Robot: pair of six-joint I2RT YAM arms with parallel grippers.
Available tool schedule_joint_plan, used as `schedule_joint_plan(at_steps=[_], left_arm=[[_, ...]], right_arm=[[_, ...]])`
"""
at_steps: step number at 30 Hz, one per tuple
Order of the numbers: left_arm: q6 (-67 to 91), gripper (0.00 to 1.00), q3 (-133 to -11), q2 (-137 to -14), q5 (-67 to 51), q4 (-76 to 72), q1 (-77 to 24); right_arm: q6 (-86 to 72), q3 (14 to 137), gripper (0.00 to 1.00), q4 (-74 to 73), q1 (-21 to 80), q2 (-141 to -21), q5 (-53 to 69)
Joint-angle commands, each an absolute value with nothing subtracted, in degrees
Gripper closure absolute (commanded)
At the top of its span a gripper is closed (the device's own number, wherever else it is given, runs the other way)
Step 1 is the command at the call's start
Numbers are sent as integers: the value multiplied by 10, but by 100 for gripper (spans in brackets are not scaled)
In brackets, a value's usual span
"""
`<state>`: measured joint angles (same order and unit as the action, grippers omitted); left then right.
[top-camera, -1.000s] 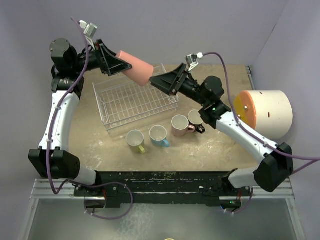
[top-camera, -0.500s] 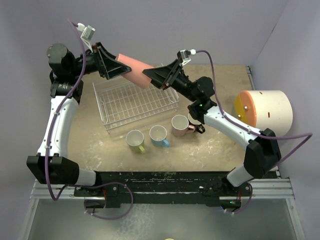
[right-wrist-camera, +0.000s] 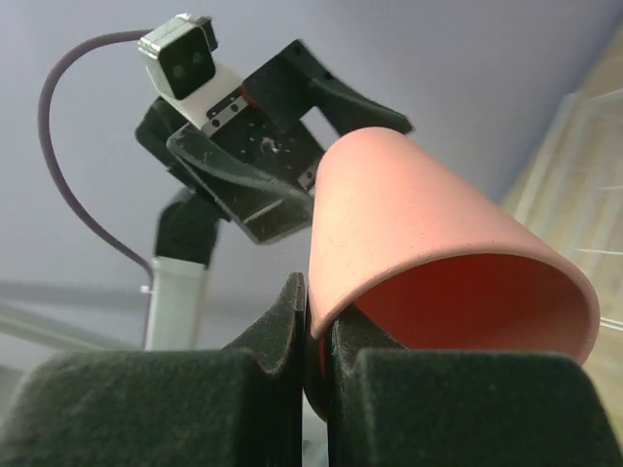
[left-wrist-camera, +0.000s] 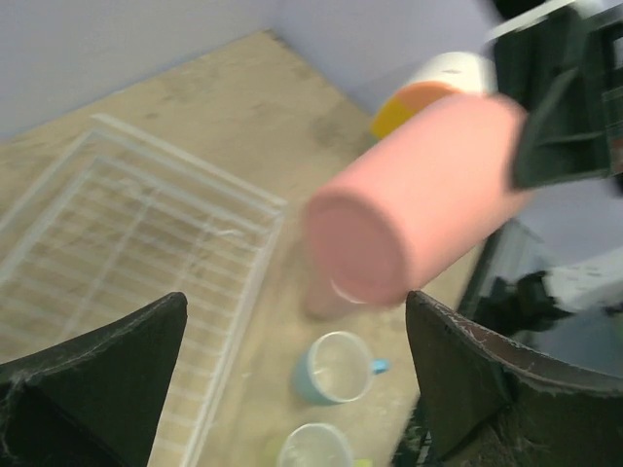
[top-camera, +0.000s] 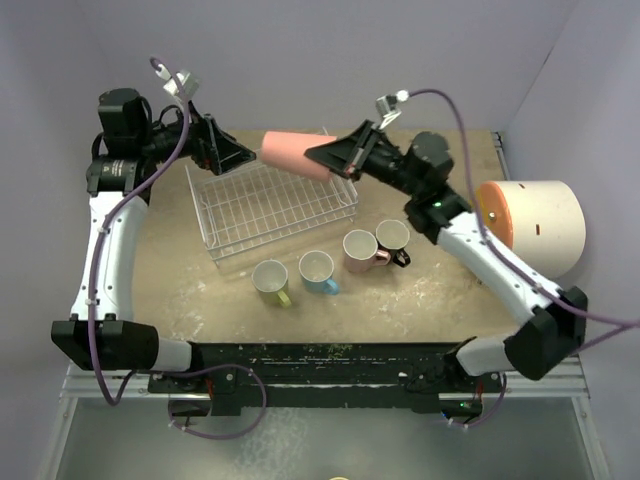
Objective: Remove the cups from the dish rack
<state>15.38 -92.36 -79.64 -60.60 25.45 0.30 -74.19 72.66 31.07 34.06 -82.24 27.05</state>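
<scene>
- This looks like a robot lab, set up as a small test booth.
- Two white and black robot arms, the left arm (top-camera: pixel 108 240) and the right arm (top-camera: pixel 490 265), are bolted to a metal frame (top-camera: pixel 85 378) at the near edge of the bench (top-camera: pixel 440 300).
- Plain pale walls (top-camera: pixel 330 50) stand close around the bench on three sides.
- Purple cables (top-camera: pixel 432 93) run to small cameras (top-camera: pixel 181 82) on the arms.
- The bench top is a bare, scuffed board with white dusty marks.

Large cream cylinder (top-camera: pixel 540 225) lying on its side at the right of the tan table (top-camera: pixel 420 300), its orange-yellow end face (top-camera: pixel 490 215) turned left; tabletop scuffed with pale marks; lilac walls (top-camera: pixel 330 60) close the far and lateral sides
</scene>
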Motion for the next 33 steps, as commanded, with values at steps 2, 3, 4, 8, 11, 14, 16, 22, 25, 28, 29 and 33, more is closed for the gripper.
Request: schedule_joint_plan(at_steps=[2,3,4,8,11,14,16,22,25,28,29,33], left_arm=[[-98,1,-955,-786,-437,450,47],[-116,1,-948,-782,-426,458,53],[-136,1,-941,-781,-417,467,58],[-173,1,-899,-778,-385,463,97],[-181,1,-853,-770,-379,426,138],[-184,1,-785,-751,-363,377,162],[-185,1,-748,-739,-354,356,164],[-149,1,-620,-689,-352,245,164],[-114,1,-577,-675,-337,193,164],[-97,1,-550,-670,-344,163,164],[-96,1,-541,-669,-348,155,164],[-91,1,-509,-673,-360,125,164]], right_arm=[[-426,852,100,-136,270,-701,261],[-374,875,100,-220,269,-695,231],[-335,896,100,-294,269,-693,204],[-236,941,100,-489,268,-689,83],[-204,923,100,-553,270,-680,64],[-195,891,100,-587,275,-672,29],[-193,868,100,-598,279,-665,1],[-224,778,100,-583,314,-652,-46],[-249,759,100,-578,358,-666,-79],[-267,751,100,-579,391,-687,-107],[-269,747,100,-575,396,-694,-110],[-277,721,100,-550,418,-718,-114]])
